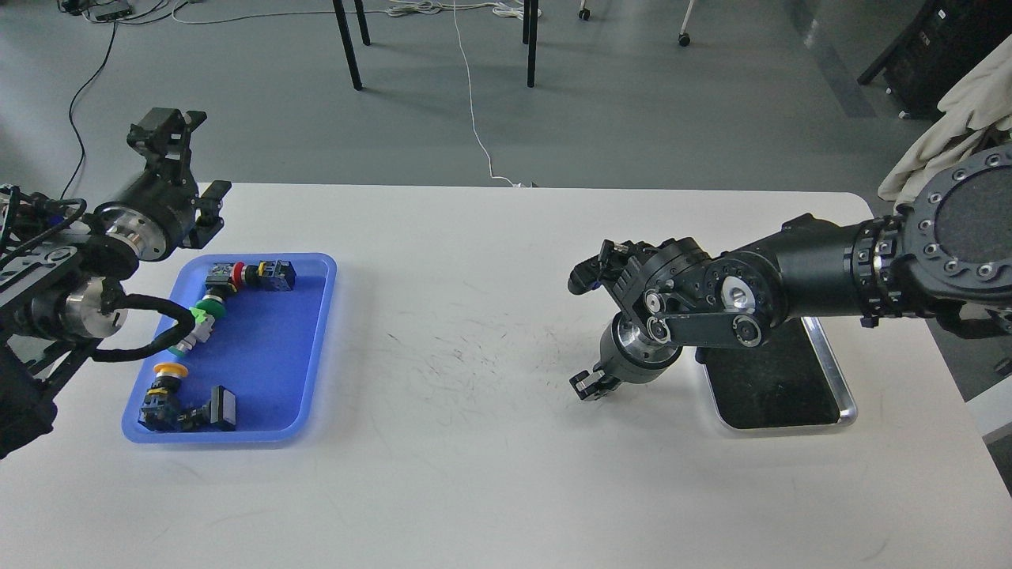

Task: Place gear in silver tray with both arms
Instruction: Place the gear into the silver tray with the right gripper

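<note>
The silver tray [840, 378] lies at the right of the white table; its far left part is hidden under my right arm, and the dark bottom that shows holds nothing. The gear is several push-button parts with red [237, 273], green [209, 305] and yellow [170, 370] caps, lying in a blue plastic tray [269, 356] at the left. My left gripper [188, 164] hangs above the blue tray's far left corner, jaws wide apart and empty. My right gripper [589, 385] points down at the table just left of the silver tray; its fingers are too small and dark to tell apart.
The white table [474, 474] has scuff marks in the middle. Its far edge runs behind both arms. A black cable loops from my left wrist over the blue tray's left side. Chair legs and cables are on the floor beyond the table.
</note>
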